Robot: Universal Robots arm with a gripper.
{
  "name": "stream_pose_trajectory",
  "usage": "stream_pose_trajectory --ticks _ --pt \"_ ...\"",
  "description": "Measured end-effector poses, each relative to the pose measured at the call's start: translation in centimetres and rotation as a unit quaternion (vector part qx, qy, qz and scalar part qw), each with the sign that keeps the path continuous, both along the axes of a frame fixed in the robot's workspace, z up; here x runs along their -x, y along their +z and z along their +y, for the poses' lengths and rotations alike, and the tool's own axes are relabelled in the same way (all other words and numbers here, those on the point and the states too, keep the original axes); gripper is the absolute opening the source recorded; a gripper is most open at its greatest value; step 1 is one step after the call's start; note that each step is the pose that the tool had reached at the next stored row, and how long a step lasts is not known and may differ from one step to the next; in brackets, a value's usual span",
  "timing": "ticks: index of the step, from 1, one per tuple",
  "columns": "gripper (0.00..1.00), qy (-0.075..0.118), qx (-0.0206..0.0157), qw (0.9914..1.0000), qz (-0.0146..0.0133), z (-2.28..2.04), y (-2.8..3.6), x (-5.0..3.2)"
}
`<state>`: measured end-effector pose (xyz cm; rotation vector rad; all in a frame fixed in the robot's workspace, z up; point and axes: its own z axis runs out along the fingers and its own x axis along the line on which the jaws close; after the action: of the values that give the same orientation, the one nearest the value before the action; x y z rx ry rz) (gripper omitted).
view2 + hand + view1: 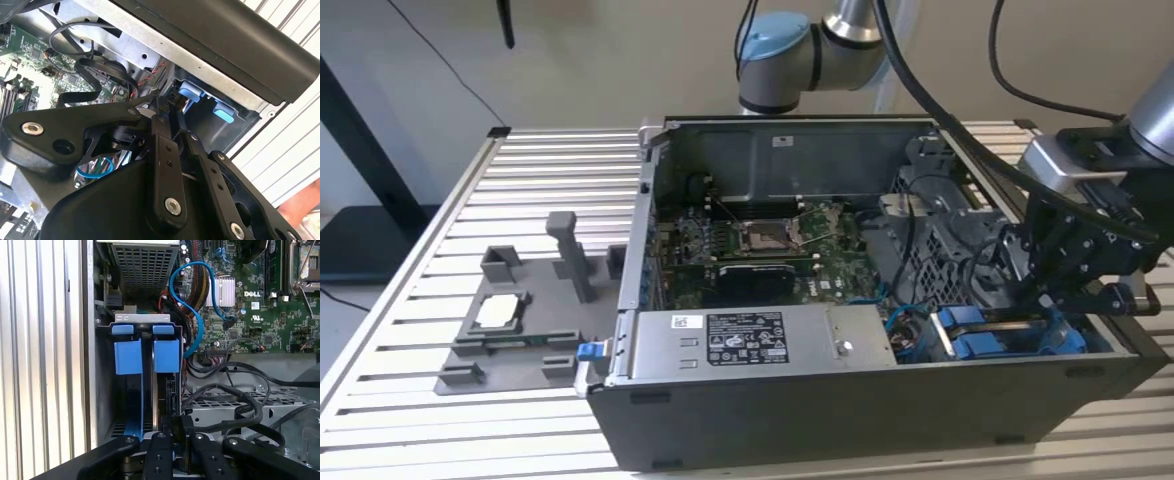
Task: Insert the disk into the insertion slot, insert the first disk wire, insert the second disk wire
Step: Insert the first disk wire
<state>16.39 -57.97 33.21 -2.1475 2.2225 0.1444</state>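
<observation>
The insertion slot (107, 390), a dark metal bay with two blue clips (128, 356), lies at the case's front corner on the exterior view's right (994, 335). Under one clip stands a dark flat body (168, 390) that looks like the disk. My gripper (178, 432) hangs just above the bay's open side, shut on a black plug (178, 424) at the end of a black wire (250, 412). The second wrist view has the fingertips (161, 122) nearly together near the blue clips (190, 91). In the exterior view my gripper (1067, 285) reaches into the case beside its wall.
A blue cable (192, 315) loops from the bay to a loose plug (230, 322) over the motherboard (260, 300). The grey power-supply box (747, 340) sits along the case front. A grey fixture (520, 330) with parts stands on the slatted table (400, 390) on the exterior view's left.
</observation>
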Motion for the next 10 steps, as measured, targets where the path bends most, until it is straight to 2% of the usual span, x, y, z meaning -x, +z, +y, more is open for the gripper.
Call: stream_pose_trajectory --ticks 3,4,6,10 --pt "0.26 0.0 0.0003 1.0 0.0001 -0.01 0.01 0.0" --pt "0.33 0.0 0.0006 1.0 0.0 -0.01 0.04 0.0" --pt "0.33 0.0 0.0006 1.0 0.0 -0.01 0.07 0.0" --pt "0.33 0.0 -0.0012 1.0 0.0 -0.01 0.84 0.0"
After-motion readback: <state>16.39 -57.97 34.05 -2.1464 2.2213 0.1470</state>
